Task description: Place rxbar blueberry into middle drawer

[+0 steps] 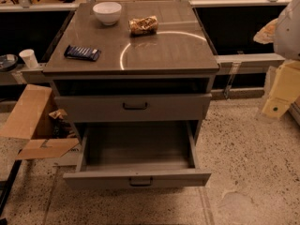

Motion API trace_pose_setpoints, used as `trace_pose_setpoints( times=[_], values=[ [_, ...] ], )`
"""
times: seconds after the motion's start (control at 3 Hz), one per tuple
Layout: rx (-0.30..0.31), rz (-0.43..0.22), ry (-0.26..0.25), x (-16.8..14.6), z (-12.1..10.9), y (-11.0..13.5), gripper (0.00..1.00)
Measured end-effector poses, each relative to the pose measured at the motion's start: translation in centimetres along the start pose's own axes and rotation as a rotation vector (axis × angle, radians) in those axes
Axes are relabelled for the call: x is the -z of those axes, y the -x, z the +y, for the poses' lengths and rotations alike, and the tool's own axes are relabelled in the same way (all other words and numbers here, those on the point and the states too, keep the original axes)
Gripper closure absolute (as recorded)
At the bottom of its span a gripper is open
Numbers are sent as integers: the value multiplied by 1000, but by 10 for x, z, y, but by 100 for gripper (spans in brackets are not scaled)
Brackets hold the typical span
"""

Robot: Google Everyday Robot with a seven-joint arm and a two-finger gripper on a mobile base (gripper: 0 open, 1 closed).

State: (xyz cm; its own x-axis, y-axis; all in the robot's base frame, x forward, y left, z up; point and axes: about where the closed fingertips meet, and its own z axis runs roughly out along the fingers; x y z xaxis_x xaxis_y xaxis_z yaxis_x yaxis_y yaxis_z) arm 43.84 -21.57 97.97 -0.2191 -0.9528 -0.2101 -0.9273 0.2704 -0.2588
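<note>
Far right of rxbar blueberry (pixel 82 53) hang the jaws

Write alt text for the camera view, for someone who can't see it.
A blue snack bar lies on the left of a grey cabinet top, and the lower drawer below stands pulled open. A white bowl and a tan packet sit farther back; the robot's gripper hangs at the right edge, apart from the cabinet.

High front view, looking down, hand (pixel 275 104) right
</note>
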Motion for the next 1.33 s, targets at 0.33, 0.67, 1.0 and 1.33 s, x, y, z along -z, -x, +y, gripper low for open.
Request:
trace_pose_setpoints(
  times=[0.33, 0.67, 1.0, 1.33],
  values=[
    [4, -10, -3, -3, -4, 4, 0],
    [33, -81, -15, -27, -32, 33, 0],
    [28, -272, 3, -67, -78, 105, 0],
    [7, -390, 43, -93, -99, 149, 0]
  ],
)
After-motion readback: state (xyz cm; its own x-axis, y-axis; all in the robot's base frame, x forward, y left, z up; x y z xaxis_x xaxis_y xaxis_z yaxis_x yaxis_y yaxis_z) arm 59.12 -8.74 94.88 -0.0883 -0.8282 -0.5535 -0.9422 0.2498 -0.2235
